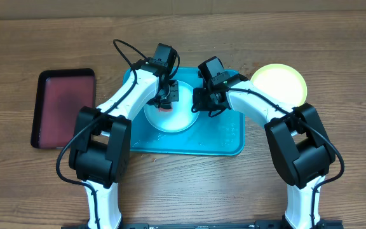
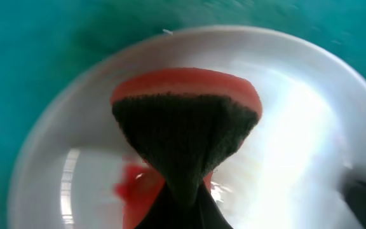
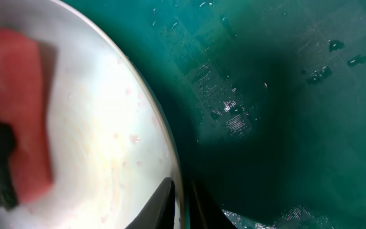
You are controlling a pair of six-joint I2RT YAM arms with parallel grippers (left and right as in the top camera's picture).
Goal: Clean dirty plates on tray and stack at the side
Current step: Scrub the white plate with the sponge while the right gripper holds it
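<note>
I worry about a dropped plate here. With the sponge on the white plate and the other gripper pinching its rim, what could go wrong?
1. The right gripper pinches only the thin rim of the white plate; a hard push from the sponge might pull it free or tip it.
2. The tray is wet, so the plate could slide.
3. The red smear may just spread.

From where I stand, the table (image 1: 335,51) is not all there is to see. It has a brown wood-grain top, with boards running left to right, darker streaks and a few paler seams between them. It fills the overhead view, and a lighter band runs along its far edge. On its left side a small dark red tray (image 1: 64,107) with a black rim lies flat on the wood. The light is soft and even, with only faint, short shadows.
</note>
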